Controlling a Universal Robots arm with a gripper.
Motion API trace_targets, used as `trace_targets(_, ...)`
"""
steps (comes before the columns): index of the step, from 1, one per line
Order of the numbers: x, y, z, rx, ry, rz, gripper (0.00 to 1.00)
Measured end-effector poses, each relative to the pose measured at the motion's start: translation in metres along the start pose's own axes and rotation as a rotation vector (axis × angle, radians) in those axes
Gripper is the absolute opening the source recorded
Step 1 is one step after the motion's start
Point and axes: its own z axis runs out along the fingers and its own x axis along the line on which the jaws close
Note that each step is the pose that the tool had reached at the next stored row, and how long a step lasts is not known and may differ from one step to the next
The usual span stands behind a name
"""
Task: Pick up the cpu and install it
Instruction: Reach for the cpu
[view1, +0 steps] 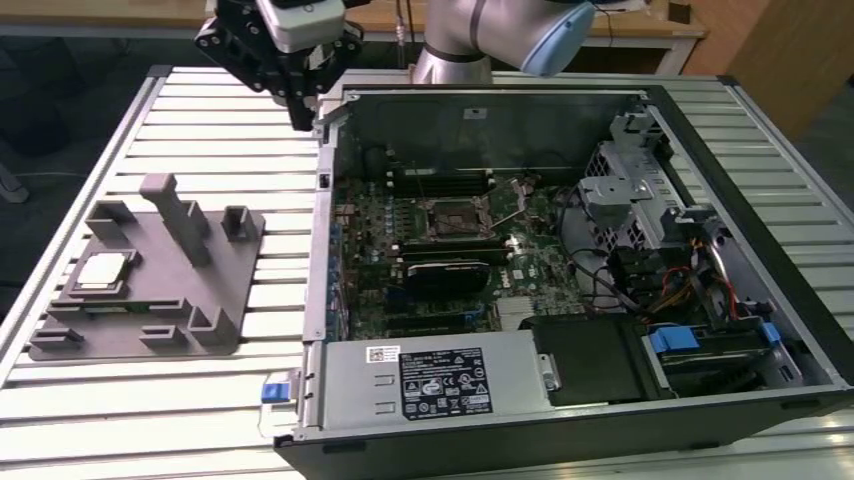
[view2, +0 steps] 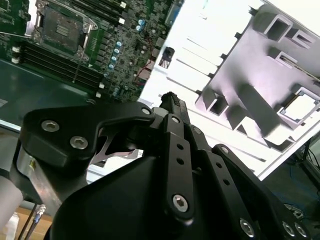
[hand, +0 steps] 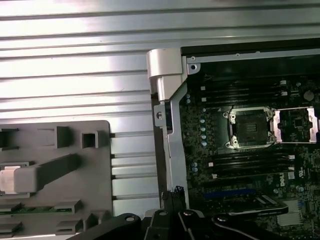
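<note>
Seated flat, silver top up, in a pocket of the grey fixture tray (view1: 220, 270) at the exterior view's left: the cpu (view1: 104, 272), presumably parked there to stay square and reachable from above. Not yet picked up. Well apart, at that view's upper left, above the worktop (view1: 200, 110) and just beside the open computer case (view1: 316, 290): the hand (view1: 304, 118), clenched on nothing. Inside the case, the socket (view1: 451, 212), frame swung open to receive.
</note>
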Motion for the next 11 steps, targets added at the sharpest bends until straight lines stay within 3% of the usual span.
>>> trace_targets(11, 0.0258, -0.0020, -0.0007, -0.0001, -0.0002, 0.001, 0.11)
